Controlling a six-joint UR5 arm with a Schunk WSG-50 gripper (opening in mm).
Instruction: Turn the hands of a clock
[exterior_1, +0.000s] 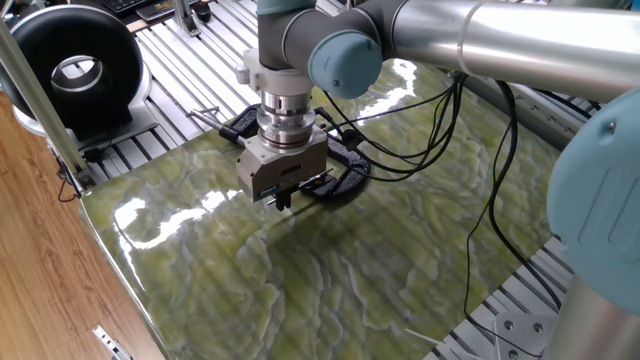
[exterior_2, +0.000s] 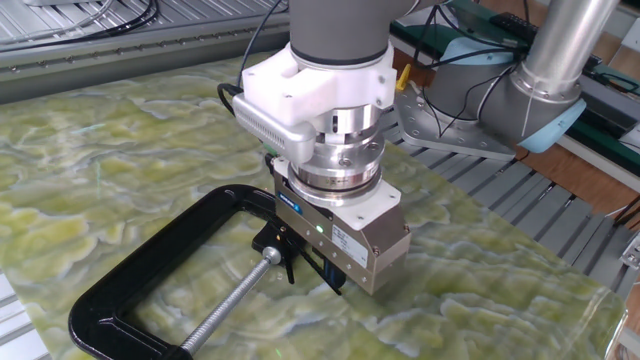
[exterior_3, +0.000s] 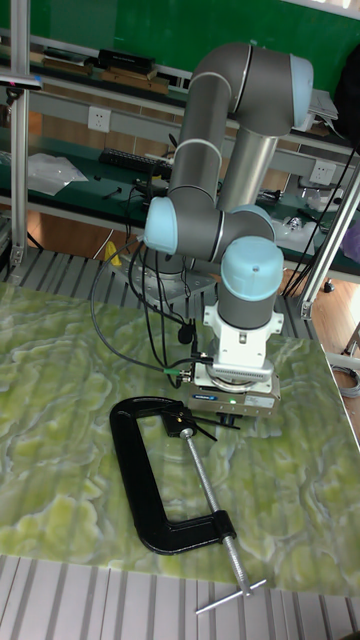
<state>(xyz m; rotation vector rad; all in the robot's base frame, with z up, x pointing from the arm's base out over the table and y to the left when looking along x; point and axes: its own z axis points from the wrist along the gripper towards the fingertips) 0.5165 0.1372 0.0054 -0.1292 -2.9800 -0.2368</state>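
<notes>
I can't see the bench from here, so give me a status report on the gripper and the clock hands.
Gripper low over the clamp's jaw; open or shut, cannot tell. Hands partly visible beside it, held in the C-clamp. Nothing else in the way.

Bent sharply at the elbow, wrist pointing straight down at frame centre in the tall fixed view — gripper (exterior_2: 333, 282) low over the surface. Dark fingers (exterior_1: 282, 199) poking just below the boxy body, close together; gap between them not discernible.
</notes>
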